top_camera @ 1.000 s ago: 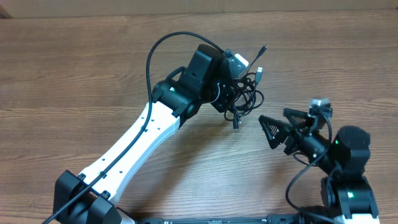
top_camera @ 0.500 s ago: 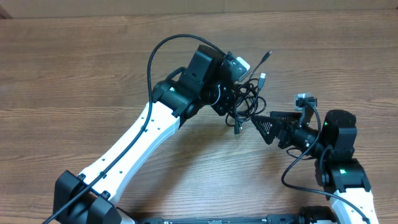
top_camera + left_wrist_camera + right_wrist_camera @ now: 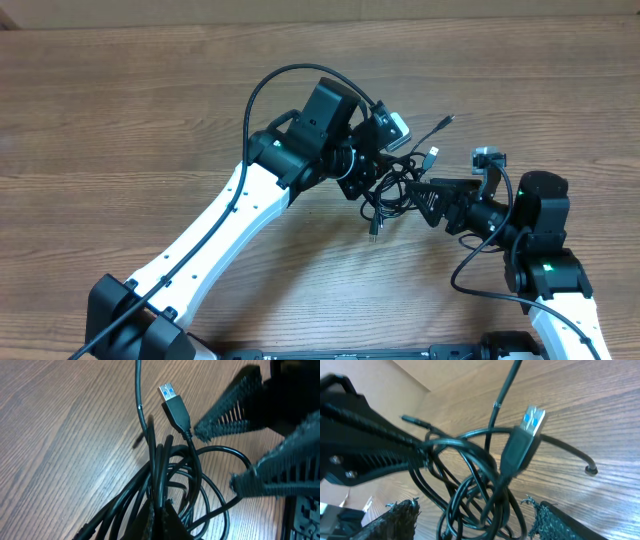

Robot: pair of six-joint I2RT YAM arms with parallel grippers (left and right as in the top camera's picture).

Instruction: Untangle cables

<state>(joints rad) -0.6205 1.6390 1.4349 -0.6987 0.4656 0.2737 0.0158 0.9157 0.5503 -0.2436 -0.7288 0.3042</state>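
The cables [image 3: 392,185] form a black tangle of loops hanging well above the wood, right of the table's centre. My left gripper [image 3: 368,178] is shut on the bundle, and in the left wrist view its fingertips [image 3: 161,519] pinch several strands [image 3: 165,470]. A USB plug with a blue insert [image 3: 172,402] sticks up out of the tangle. A thin strand end [image 3: 445,120] points up and right. My right gripper [image 3: 421,192] stands open, with loops [image 3: 475,490] between its fingers [image 3: 400,515] and none of them clamped. The same plug [image 3: 527,435] shows above them.
The wooden table [image 3: 150,120] stretches far to the left and back. The left arm's own thick cable [image 3: 262,85] arcs above its wrist. A tan board [image 3: 435,372] lies behind the table in the right wrist view.
My right gripper moved left to the tangle, and its fingers now straddle the loops with a narrower gap. The left gripper shifted the bundle slightly to the right.
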